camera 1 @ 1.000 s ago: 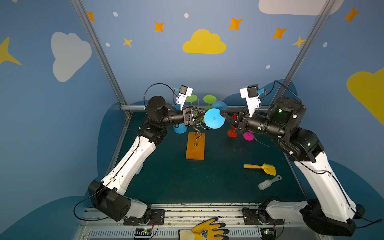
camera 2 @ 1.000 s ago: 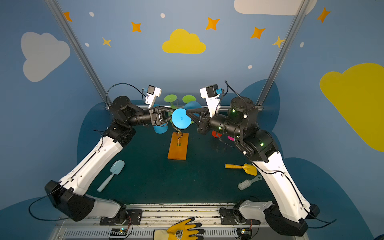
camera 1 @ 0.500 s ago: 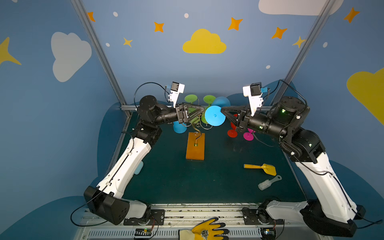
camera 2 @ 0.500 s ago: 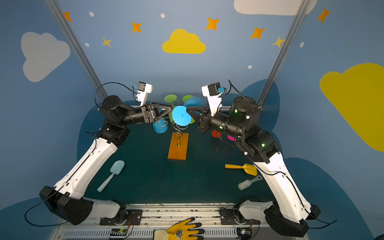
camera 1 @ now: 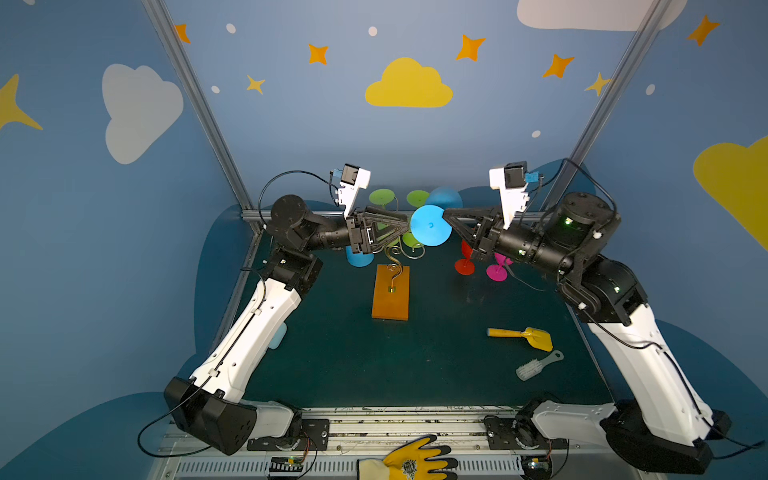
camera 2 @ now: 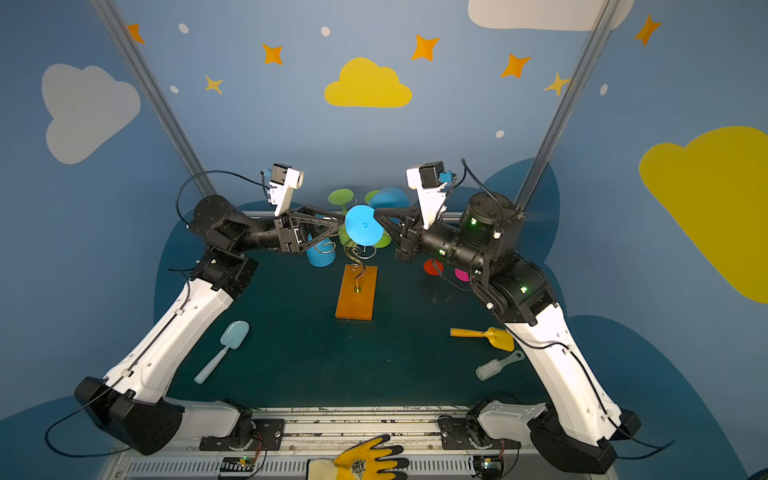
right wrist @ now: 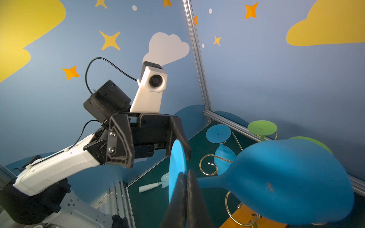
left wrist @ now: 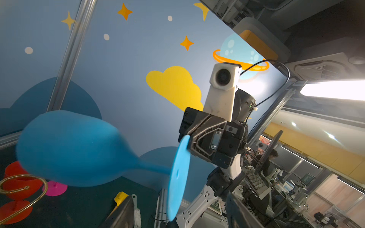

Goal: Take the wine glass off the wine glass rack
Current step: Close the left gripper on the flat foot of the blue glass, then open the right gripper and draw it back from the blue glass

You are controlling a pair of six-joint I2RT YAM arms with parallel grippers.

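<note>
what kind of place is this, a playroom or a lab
Probably a robot lab cell dressed as a playroom: left arm and right arm bolted to a rail, painted cloud panels on aluminium posts, and desks with monitors beyond them.

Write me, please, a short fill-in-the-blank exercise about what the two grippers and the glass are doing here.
1. The right gripper is shut on the foot of a ___ wine glass.
2. The left gripper has its fingers ___.
3. The glove at the front edge is ___ in colour.
Missing words: blue; open; yellow.
</note>
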